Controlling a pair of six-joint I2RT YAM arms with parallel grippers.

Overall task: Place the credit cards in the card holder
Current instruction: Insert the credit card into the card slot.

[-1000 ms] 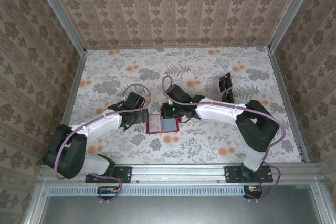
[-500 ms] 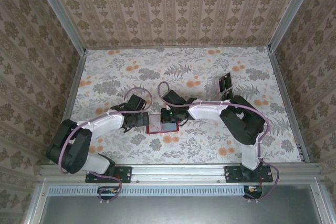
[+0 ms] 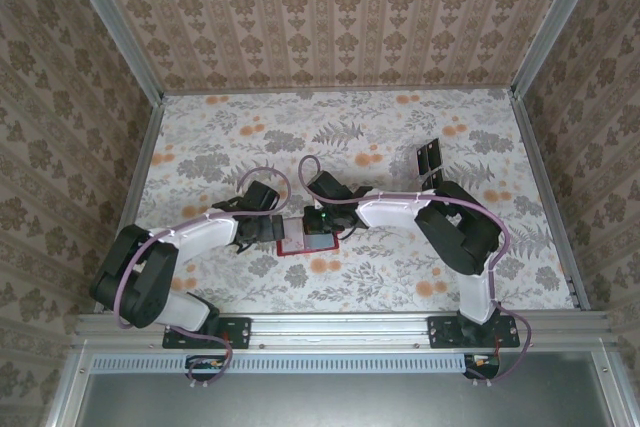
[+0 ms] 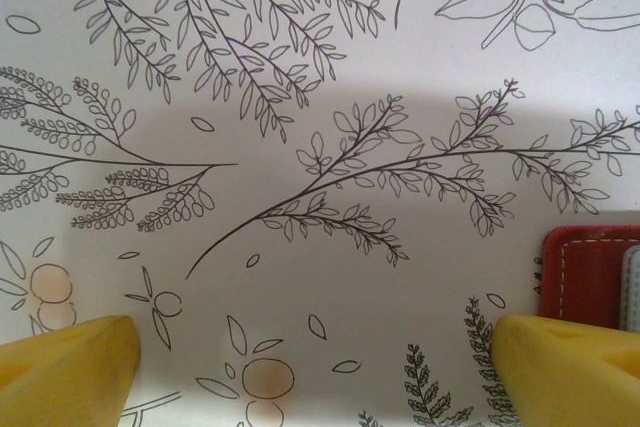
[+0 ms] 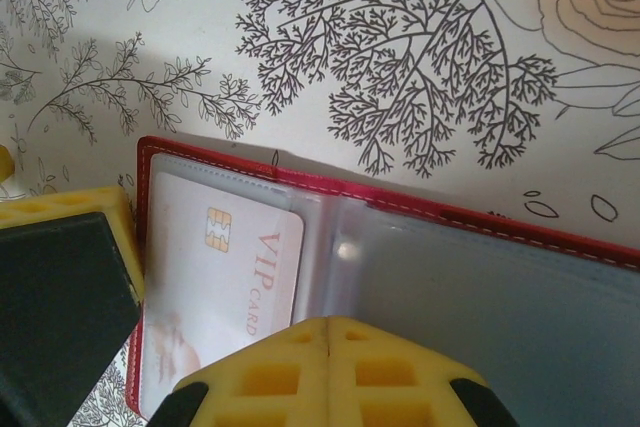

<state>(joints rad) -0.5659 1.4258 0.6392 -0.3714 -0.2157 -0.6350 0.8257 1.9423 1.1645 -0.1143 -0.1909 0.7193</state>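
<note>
The right gripper [image 5: 328,352] is closed, jaws together, over the opened card holder [image 5: 480,297], in which a credit card [image 5: 225,267] is sleeved. The left gripper [image 4: 310,367] is spread wide at the holder's 9 o'clock.

Down on the tabletop [image 5: 400,67]: a matt, smooth, paper-like sheet, printed with fine line-drawn leaves. The card holder [image 5: 450,297] shows a red leathery rim with pale stitching. Inside it are clear plastic sleeves, glossy and catching a bright glint. Under one sleeve sits the credit card [image 5: 225,277], smooth pale plastic with a small metallic chip. The right pincer [image 5: 328,332] wears yellow pads of matt moulded plastic with square recesses. From above, the frame rail [image 3: 340,329] along the near edge looks like ribbed bare metal, dull grey.
</note>
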